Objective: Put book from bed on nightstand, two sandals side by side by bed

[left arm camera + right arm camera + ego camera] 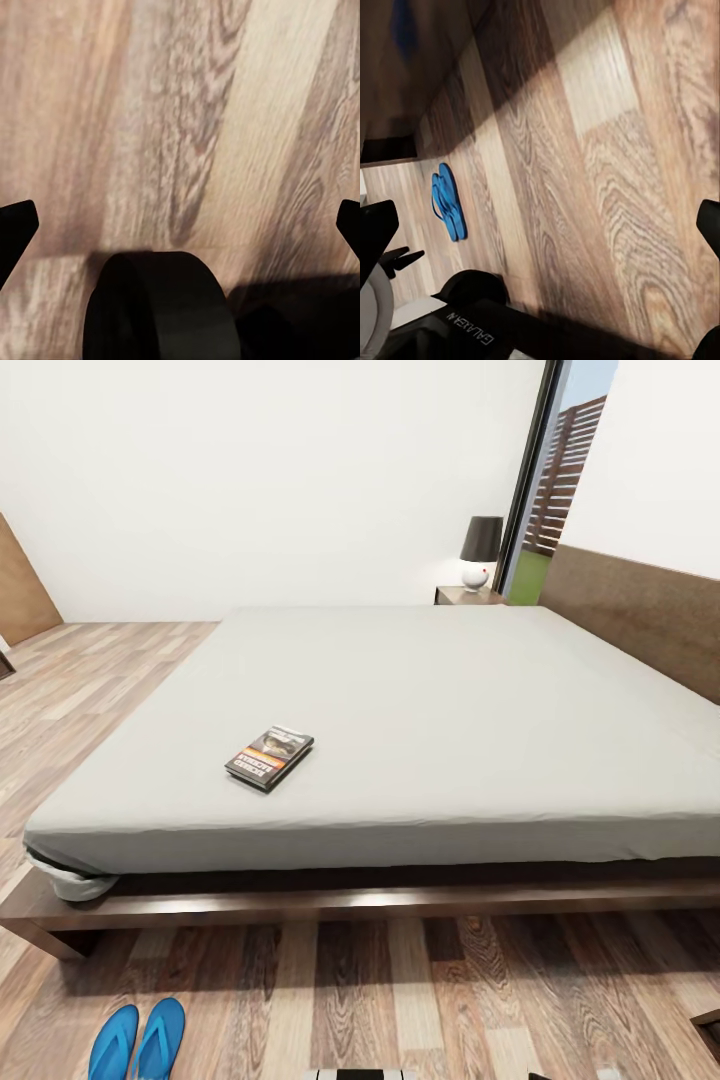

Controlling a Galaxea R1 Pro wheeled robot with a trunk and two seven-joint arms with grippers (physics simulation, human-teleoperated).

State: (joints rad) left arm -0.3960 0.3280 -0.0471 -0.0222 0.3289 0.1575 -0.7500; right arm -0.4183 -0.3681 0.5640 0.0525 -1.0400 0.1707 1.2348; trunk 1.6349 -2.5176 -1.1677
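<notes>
The book [269, 756] lies flat on the light-grey mattress of the bed [420, 700], near its front left part. The two blue sandals [137, 1042] lie side by side on the wood floor, in front of the bed's near frame at the lower left; in the right wrist view the sandals [448, 201] lie close together. A nightstand [466, 596] with a black-shaded lamp [481, 550] stands at the bed's far side. My left gripper [180, 225] is open over bare floor, and my right gripper [540, 225] is open over floor too. Neither holds anything.
The dark wooden bed frame [300, 905] juts out past the mattress near the floor. The headboard [640, 610] runs along the right. A brown door [20, 590] is at the far left and a tall window [560, 470] behind the nightstand. My black base [472, 322] sits on the floor planks.
</notes>
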